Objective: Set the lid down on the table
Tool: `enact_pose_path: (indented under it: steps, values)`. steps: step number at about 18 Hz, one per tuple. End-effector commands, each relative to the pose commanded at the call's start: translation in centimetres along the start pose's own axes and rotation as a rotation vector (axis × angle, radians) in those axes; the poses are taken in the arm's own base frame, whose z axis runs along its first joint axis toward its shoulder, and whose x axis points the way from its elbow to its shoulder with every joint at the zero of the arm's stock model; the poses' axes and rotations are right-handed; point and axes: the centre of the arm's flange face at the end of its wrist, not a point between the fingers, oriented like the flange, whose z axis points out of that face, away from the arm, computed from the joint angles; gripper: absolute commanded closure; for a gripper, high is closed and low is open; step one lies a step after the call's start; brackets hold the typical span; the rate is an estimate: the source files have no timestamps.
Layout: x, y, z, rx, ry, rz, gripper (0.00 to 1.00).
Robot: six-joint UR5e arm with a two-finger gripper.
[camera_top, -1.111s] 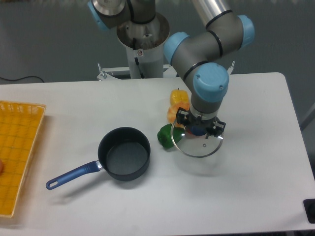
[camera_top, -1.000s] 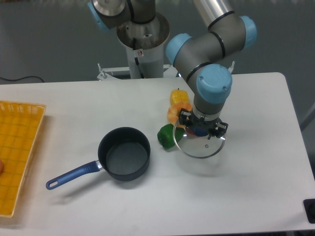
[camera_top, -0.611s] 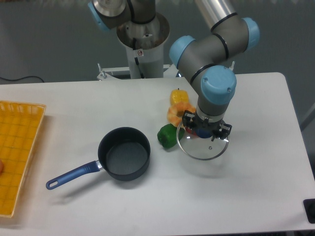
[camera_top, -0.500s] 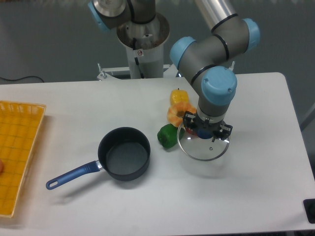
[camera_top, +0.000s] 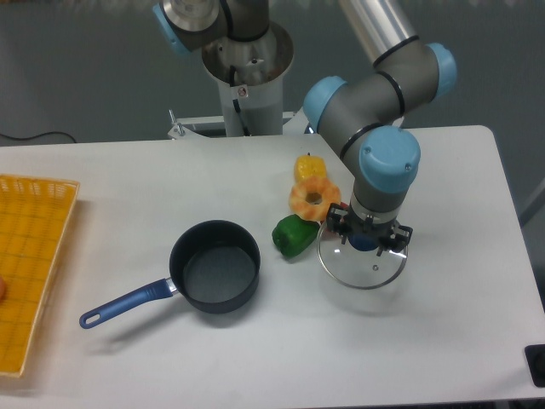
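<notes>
White table (camera_top: 443, 341) fills most of the frame; yellow mesh tray (camera_top: 30, 256) at left edge. Dark saucepan (camera_top: 215, 266) with blue handle, centre-left, uncovered. Lid (camera_top: 364, 264) right of centre, low over the table, contact unclear. Tool (camera_top: 368, 237) clamped on the lid's blue knob. Green pepper (camera_top: 292, 235) and orange ring-shaped slice (camera_top: 313, 198) sit just left of the lid. Risk: releasing before the glass is seated lets it drop, or the rim nudges the food.
</notes>
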Motion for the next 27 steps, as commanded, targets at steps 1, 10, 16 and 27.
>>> enact_pose_path:
  steps: [1, 10, 16, 27]
  values:
    - [-0.2, -0.1, 0.1, 0.0, 0.0, 0.0, 0.48]
    - [-1.3, -1.0, 2.6, 0.012, -0.016, 0.0, 0.48]
    - [-1.5, -1.3, 3.6, 0.011, -0.009, -0.003, 0.48]
    - [-1.4, -1.7, 4.7, 0.018, -0.006, -0.019, 0.47]
